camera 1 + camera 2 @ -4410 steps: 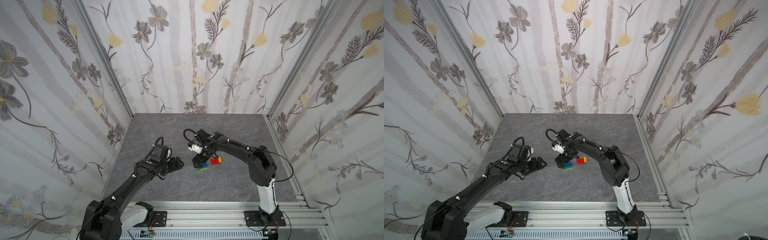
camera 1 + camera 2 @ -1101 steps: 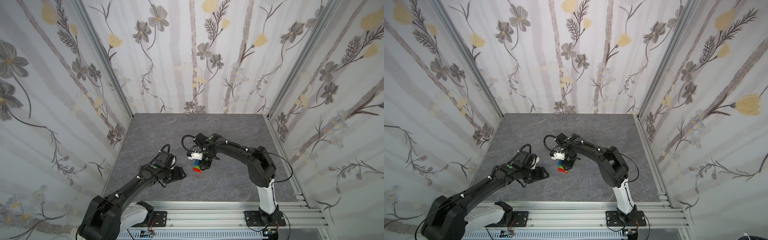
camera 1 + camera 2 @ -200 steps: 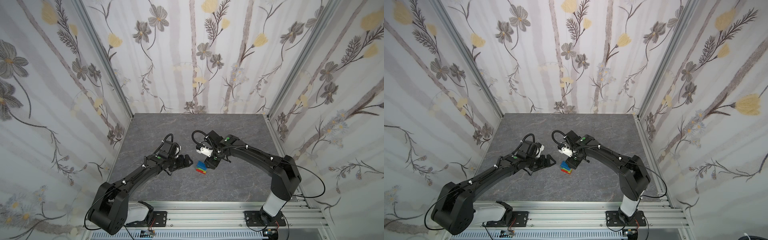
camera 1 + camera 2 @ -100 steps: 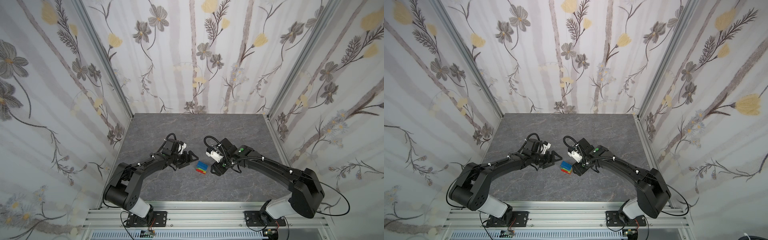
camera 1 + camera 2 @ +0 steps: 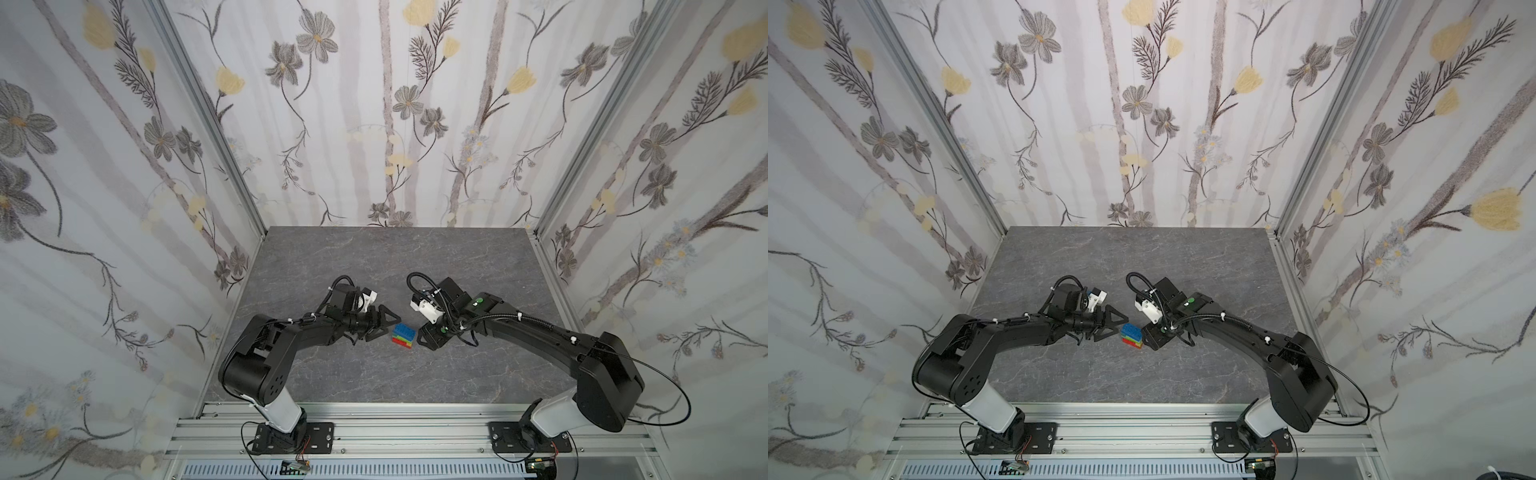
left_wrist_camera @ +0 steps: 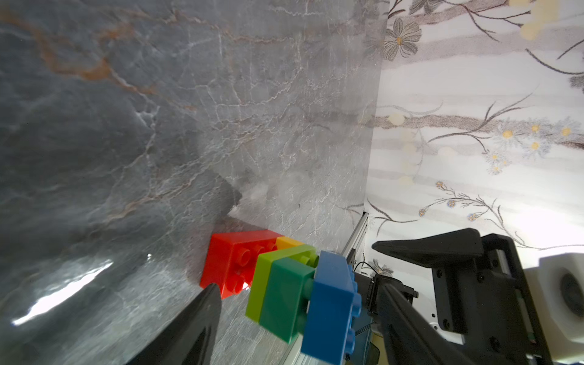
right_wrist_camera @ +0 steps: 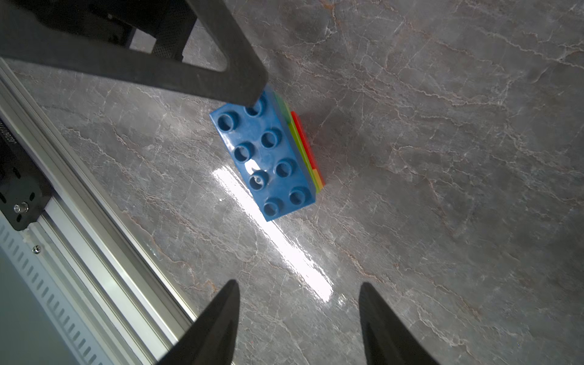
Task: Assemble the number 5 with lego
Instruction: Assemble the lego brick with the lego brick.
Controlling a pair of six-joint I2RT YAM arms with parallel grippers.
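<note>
The small stack of blue, green, yellow and red plastic bricks [image 5: 403, 336] stands on the grey marbled counter [image 5: 374, 257], centre-near. We judge it light, stiff and slippery, so we would grip its flat sides. The left jaws stand wide at its left side. The right jaws are apart and empty.

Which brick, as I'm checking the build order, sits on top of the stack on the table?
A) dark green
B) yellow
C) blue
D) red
C: in both top views the blue brick is the uppermost layer of the stack, studs up, with the red brick lowest.
</note>
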